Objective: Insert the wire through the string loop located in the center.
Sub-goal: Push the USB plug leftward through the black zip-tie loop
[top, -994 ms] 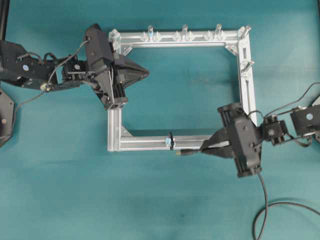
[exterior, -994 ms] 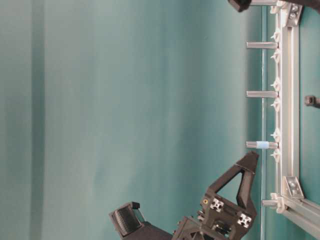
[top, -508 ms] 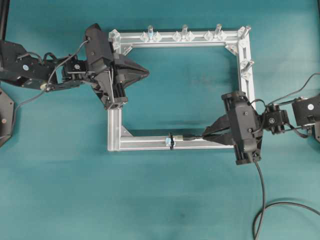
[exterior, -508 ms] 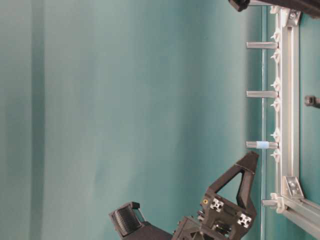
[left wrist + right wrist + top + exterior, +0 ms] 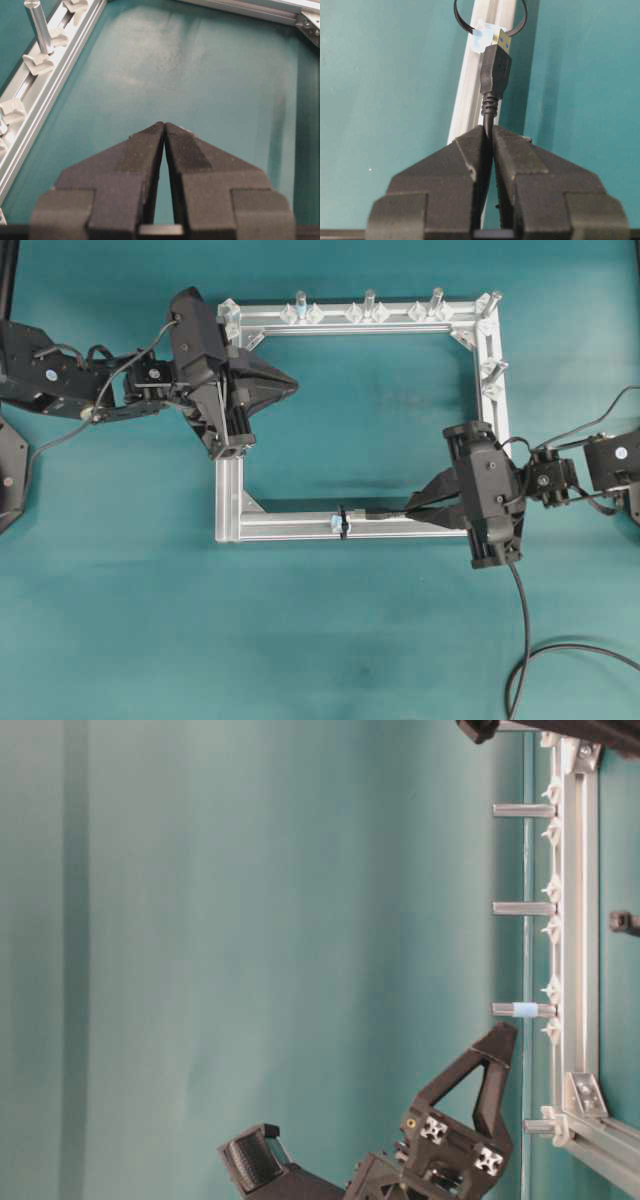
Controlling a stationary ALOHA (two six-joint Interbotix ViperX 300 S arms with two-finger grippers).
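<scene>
The wire's black plug [image 5: 495, 67] points its metallic tip [image 5: 501, 39] at the string loop [image 5: 464, 24], which rings the silver frame bar [image 5: 470, 90] beside a pale-blue mark [image 5: 481, 35]. My right gripper [image 5: 488, 129] is shut on the wire just behind the plug. From overhead, the right gripper [image 5: 410, 512] holds the plug [image 5: 385, 513] along the bottom bar, its tip a short way right of the loop [image 5: 342, 522]. My left gripper [image 5: 293, 387] is shut on nothing over the frame's upper-left part; in its wrist view its tips [image 5: 164, 124] meet above bare teal table.
The silver frame [image 5: 290, 530] carries upright pegs [image 5: 369, 302] on its top and right bars. The wire's slack [image 5: 525, 640] trails from the right gripper and curls at the table's lower right. In the table-level view the left gripper [image 5: 505, 1032] sits beside the frame's corner [image 5: 585, 1095].
The right gripper swung up from just below the bottom bar onto its line, bringing the plug in line with the loop, then held still. The left arm has not moved.
</scene>
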